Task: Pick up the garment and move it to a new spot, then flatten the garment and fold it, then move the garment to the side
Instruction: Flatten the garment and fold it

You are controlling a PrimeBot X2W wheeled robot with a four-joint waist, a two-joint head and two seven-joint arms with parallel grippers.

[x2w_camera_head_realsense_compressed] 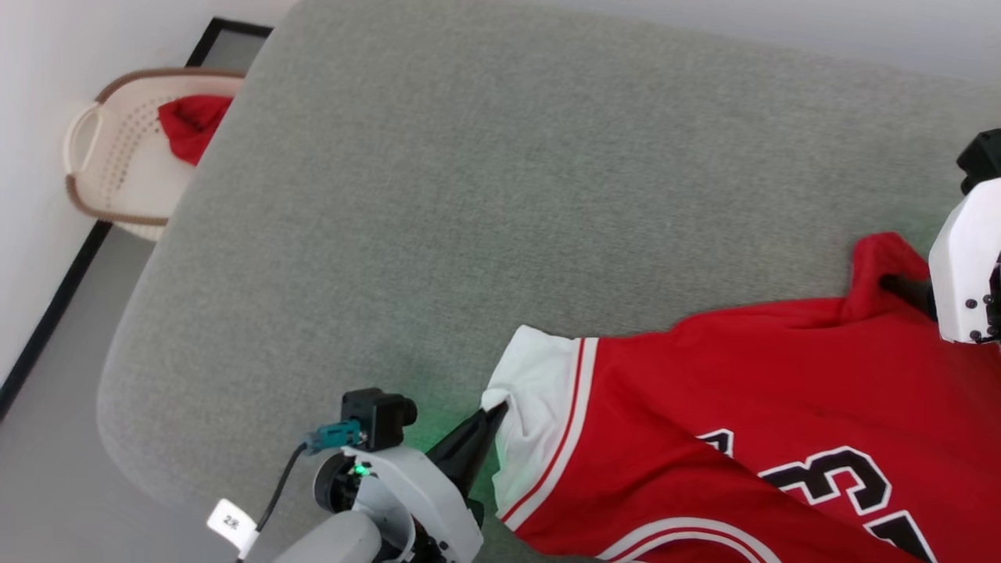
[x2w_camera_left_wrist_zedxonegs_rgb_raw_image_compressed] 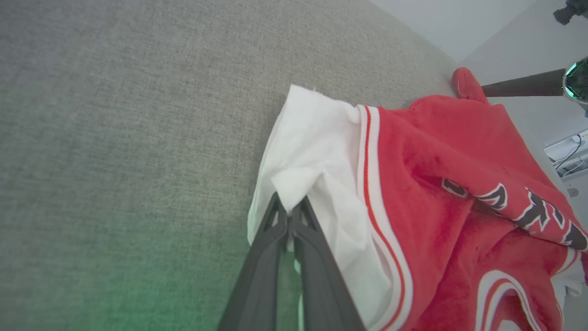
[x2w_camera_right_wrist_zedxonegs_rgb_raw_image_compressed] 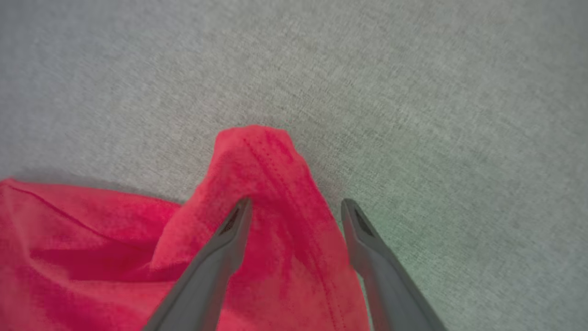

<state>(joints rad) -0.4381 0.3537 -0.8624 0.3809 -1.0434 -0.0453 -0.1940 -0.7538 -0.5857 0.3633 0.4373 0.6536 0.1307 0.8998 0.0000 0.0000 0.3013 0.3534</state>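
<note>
Lying low right on the grey upholstered surface (x2w_camera_head_realsense_compressed: 469, 195), the garment (x2w_camera_head_realsense_compressed: 743, 391) looks soft, light and limp, best gripped at its edges: left claw (x2w_camera_left_wrist_zedxonegs_rgb_raw_image_compressed: 289, 208) pinches the white sleeve (x2w_camera_left_wrist_zedxonegs_rgb_raw_image_compressed: 317, 151), right claw (x2w_camera_right_wrist_zedxonegs_rgb_raw_image_compressed: 296, 207) gapes wide astride a red hem peak (x2w_camera_right_wrist_zedxonegs_rgb_raw_image_compressed: 262, 156).

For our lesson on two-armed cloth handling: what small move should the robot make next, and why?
Probably close the right gripper on the raised red fold of the garment. Its open fingers straddle that fold, and the left gripper is shut on the white sleeve, so both ends would then be held for lifting.
</note>
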